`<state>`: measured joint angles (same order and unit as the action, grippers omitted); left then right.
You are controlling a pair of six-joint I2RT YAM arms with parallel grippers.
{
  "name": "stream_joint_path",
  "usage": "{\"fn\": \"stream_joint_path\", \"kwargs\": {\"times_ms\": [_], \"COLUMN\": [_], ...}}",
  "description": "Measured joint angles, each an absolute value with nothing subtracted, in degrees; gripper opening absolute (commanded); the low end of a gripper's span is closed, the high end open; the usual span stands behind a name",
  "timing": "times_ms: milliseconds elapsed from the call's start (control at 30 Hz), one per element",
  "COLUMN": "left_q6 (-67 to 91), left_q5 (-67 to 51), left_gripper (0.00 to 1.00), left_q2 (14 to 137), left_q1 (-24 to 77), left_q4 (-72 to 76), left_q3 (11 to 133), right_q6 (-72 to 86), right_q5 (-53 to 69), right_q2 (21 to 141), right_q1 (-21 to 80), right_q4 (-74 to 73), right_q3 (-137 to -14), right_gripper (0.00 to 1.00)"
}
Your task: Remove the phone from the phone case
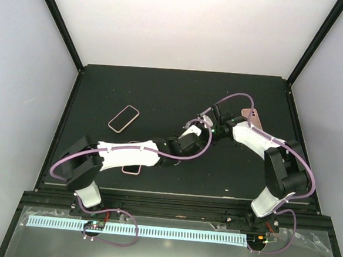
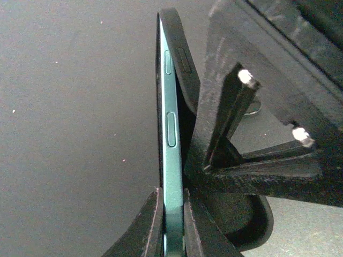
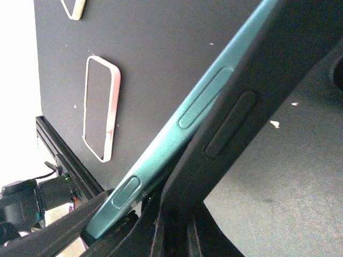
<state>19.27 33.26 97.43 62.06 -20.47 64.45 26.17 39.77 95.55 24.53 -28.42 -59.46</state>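
Top view first: the left arm (image 1: 128,152) and right arm (image 1: 253,137) reach in and meet just right of the middle of the dark tabletop (image 1: 162,92). You can't really make out the phone there, it's buried between the wrists. A pink-rimmed case or phone (image 1: 124,119) lies flat at centre left. A second pink one (image 1: 131,168) pokes out from under the left arm, and a pink thing (image 1: 252,115) sits just beside the right arm.

Left wrist view: the green phone (image 2: 170,134) stands edge-on up the middle of the frame, side buttons facing the camera. The left gripper (image 2: 172,206) is clamped narrow right on its lower end, one finger on each face. The black phone case (image 2: 182,64) has peeled away to the right along the top, with a visible gap to the phone. The other arm's gripper fills the right side, pressed in against the case.

Right wrist view: phone and case run diagonally from lower left to upper right, case underneath. The right gripper (image 3: 147,222) at the bottom looks pinched on the case's edge. A pink-rimmed one lies flat at left.
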Motion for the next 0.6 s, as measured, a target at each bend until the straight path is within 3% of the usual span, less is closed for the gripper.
{"fn": "stream_joint_path", "kwargs": {"times_ms": [100,267,433,600], "left_q6": [19.68,19.68,19.90,17.47], "left_q5": [31.94,32.71,32.53,33.45], "left_gripper": [0.02,0.02,0.02,0.01], "left_q2": [94.02,85.45,79.31,80.58], "left_q1": [61.14,57.28,54.43,54.04], "left_q4": [-20.14,-24.93,-24.82,-24.77], "left_q3": [62.98,62.08,60.42,59.48], "right_q6": [24.14,17.50,12.21,8.97], "right_q5": [38.39,25.54,23.20,24.01], "right_q2": [94.30,93.58,93.58,92.75], "right_q1": [25.32,23.38,23.18,19.16], "right_q4": [-29.50,-33.39,-34.87,-36.12], "right_q3": [-60.42,-60.45,-60.55,-61.39], "right_gripper": [0.01,0.01,0.01,0.01]}}
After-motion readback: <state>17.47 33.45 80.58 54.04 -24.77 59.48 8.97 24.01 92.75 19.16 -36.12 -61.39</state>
